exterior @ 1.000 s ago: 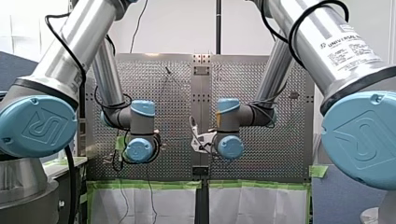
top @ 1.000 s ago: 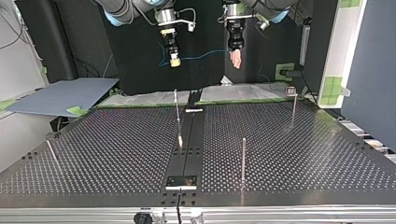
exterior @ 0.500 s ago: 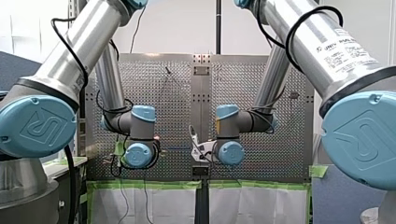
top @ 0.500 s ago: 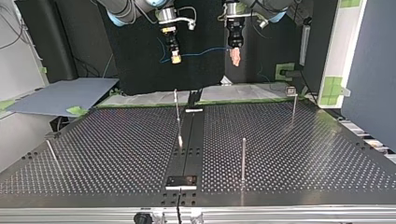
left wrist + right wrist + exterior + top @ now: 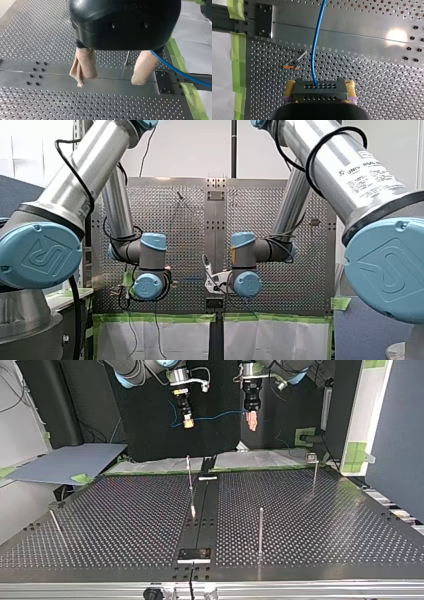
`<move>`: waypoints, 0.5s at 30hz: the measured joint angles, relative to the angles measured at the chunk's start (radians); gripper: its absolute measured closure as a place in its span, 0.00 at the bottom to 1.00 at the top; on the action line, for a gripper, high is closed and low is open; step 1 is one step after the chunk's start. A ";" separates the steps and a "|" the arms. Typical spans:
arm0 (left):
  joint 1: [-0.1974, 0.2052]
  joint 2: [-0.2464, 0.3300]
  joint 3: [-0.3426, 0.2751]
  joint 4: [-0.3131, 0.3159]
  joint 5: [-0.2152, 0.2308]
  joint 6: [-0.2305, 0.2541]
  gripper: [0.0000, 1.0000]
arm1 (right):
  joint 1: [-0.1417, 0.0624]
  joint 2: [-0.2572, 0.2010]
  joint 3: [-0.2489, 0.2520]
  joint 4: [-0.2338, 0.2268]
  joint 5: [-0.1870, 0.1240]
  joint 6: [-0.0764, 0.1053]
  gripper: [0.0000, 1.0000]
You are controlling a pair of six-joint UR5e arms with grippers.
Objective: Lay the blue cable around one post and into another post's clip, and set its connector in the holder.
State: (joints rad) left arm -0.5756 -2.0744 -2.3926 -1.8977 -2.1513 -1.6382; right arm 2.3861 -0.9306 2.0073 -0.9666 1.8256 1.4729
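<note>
Two grippers hang above the perforated table [image 5: 325, 525]. My right gripper [image 5: 320, 87] has its yellow pads [image 5: 290, 87] clamped on the dark connector [image 5: 320, 93]. From the connector the blue cable [image 5: 315, 45] runs across to my left gripper [image 5: 111, 75], whose beige pads [image 5: 84, 65] stand apart. The cable passes just beside one pad. A post [image 5: 260, 530] stands upright on the table, well apart from the cable.

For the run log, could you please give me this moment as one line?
right gripper: shut on connector | left gripper: open | blue cable: in air | posts: bare
</note>
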 joint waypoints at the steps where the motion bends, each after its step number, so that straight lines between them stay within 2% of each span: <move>1: 0.000 0.000 0.000 0.000 0.000 0.000 0.00 | 0.000 0.000 0.000 0.000 0.000 0.000 1.00; 13: 0.000 0.000 0.000 0.000 0.000 0.000 0.00 | 0.000 0.000 0.000 0.000 0.000 0.000 1.00; 15: -0.006 -0.006 0.006 -0.006 -0.006 -0.006 0.00 | -0.001 -0.001 0.000 0.001 0.001 0.001 0.98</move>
State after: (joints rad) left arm -0.5818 -2.0803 -2.3866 -1.9038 -2.1574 -1.6443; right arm 2.3849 -0.9317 2.0072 -0.9652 1.8267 1.4742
